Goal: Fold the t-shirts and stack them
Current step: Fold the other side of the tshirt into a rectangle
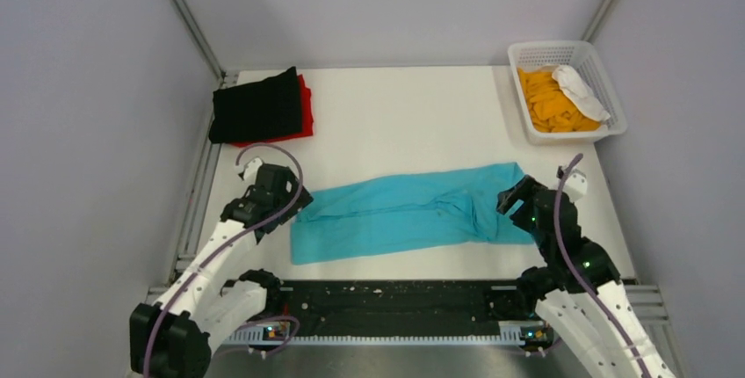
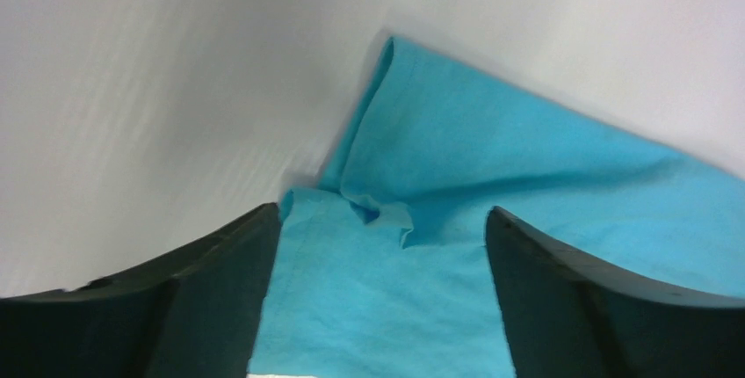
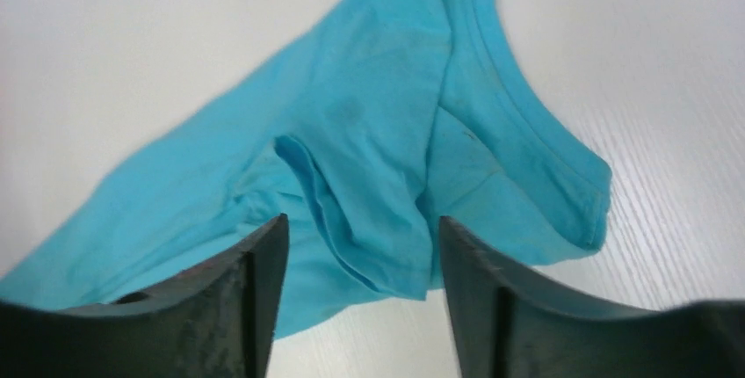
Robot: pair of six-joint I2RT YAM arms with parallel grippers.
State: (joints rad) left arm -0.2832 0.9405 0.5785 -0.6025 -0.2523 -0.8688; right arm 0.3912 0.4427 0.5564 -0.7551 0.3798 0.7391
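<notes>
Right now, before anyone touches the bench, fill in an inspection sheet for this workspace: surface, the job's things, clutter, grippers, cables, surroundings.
Surface: white table; nothing seen on it beyond the items below.
Job's things: turquoise t-shirt lies as a long strip across the near middle; black t-shirt folded on a red t-shirt, far left; orange cloth in the basket.
Clutter: white lattice basket, far right corner, also holding a crumpled white cloth.
Grippers: left gripper and right gripper, jaws open, one over each end of the turquoise shirt.
Cables: a purple cable loops by each wrist.
Surroundings: grey walls; black strip along the near edge.
</notes>
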